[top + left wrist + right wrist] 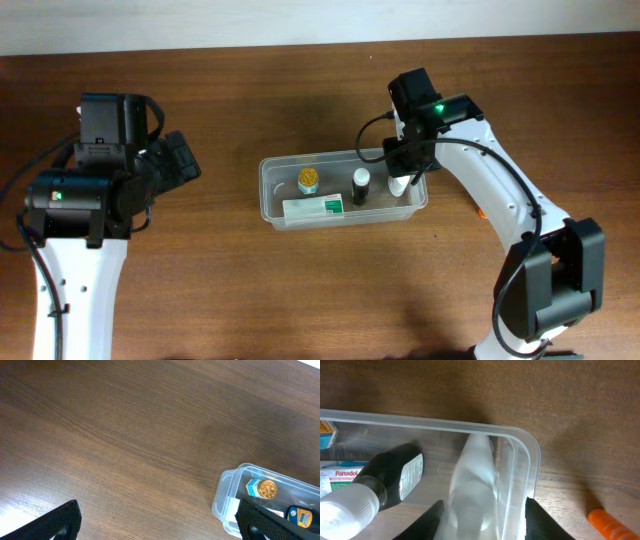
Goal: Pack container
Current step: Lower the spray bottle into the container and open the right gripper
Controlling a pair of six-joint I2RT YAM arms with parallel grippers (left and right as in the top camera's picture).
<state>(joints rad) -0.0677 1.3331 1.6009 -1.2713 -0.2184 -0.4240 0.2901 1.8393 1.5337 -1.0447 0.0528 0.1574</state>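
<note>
Depositing an item is the step in hand. In the overhead view the container [300,158] sits at mid-frame on the worktop [230,290]. It holds a gold-capped jar [308,181], a dark bottle [360,186] and a flat box [313,208].

The right claw [405,172] hangs over the container's right end. Its jaws stand part-way apart on either side of a white tube [472,480], which is inside, close to the end wall. A gap shows on one side, so the hold reads as slack, not clamped.

The left claw [182,160] is at the left of frame, well apart from the container, jaws fully spread and empty.

An orange item [607,522] lies on the worktop just beyond the right wall.

Judgement: the next move calls for a straight lift clear of the rim without dragging the tube. The orange item should follow, if it belongs to the load.
</note>
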